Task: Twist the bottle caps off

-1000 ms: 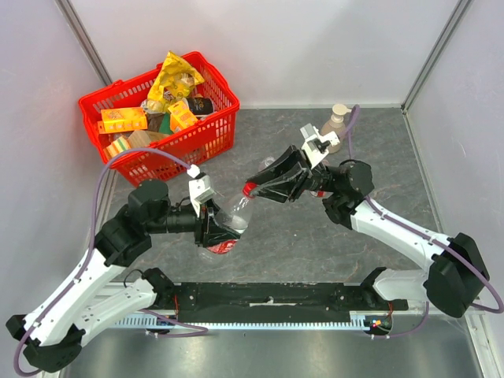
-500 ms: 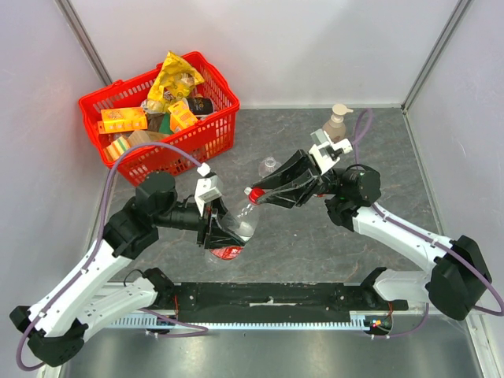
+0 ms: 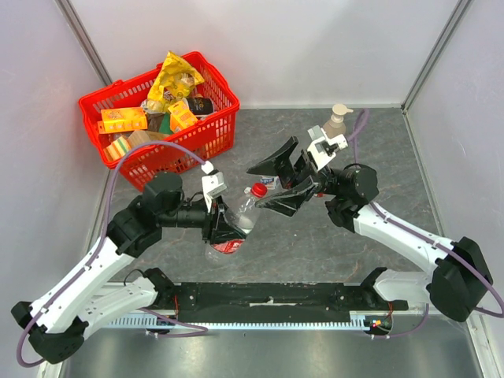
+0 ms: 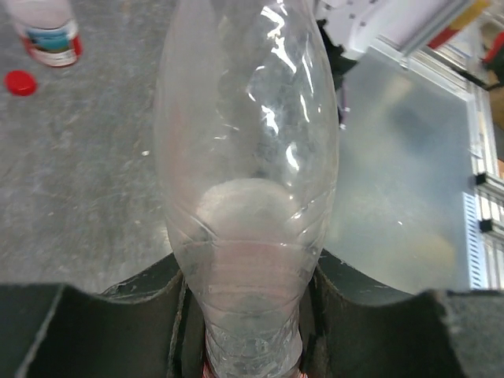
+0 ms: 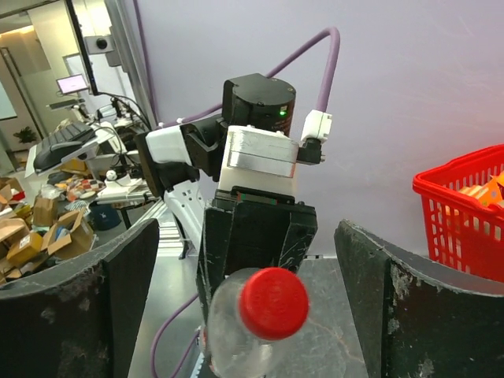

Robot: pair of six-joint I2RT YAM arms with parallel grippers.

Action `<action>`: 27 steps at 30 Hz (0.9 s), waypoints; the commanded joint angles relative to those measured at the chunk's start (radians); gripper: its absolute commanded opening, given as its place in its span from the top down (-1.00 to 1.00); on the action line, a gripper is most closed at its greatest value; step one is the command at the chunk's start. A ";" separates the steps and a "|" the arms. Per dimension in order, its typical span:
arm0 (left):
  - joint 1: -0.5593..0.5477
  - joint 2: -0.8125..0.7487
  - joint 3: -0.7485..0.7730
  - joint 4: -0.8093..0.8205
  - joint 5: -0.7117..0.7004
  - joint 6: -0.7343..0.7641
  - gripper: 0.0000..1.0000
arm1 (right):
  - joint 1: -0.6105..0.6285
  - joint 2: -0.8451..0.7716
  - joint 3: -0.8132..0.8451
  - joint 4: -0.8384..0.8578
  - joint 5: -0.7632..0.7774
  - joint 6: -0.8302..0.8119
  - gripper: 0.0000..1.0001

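Your right gripper (image 3: 257, 186) is standing wide open and gripping nothing, its two fingers (image 5: 87, 299) flanking the red cap (image 3: 257, 190) with clear air on either side. Your left gripper (image 3: 226, 230) is clamping the bottle (image 3: 236, 214) low on its body, just left of centre in the overhead frame. In the left wrist view the clear body is rising out of the shut jaws toward the top of the frame.

The cap is lying straight ahead of the right gripper, about level with its fingertips. In the right wrist view it is sitting at lower centre, facing the camera almost head-on and a touch right of the midline between the fingers. The right arm is the nearer one to the cap, while the left is acting as holder.

The bottle's long axis is running from lower left to upper right in the overhead frame, neck leading, so the cap is pointing toward the right gripper's palm. That is looking close to in line with the right wrist, so you are probably needing only a small sideways correction before closing across the cap and turning about that axis.
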 commanded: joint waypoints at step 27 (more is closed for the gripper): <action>-0.003 0.045 -0.083 -0.052 -0.832 0.010 0.88 | -0.003 0.161 0.252 -0.777 0.408 -0.126 -0.85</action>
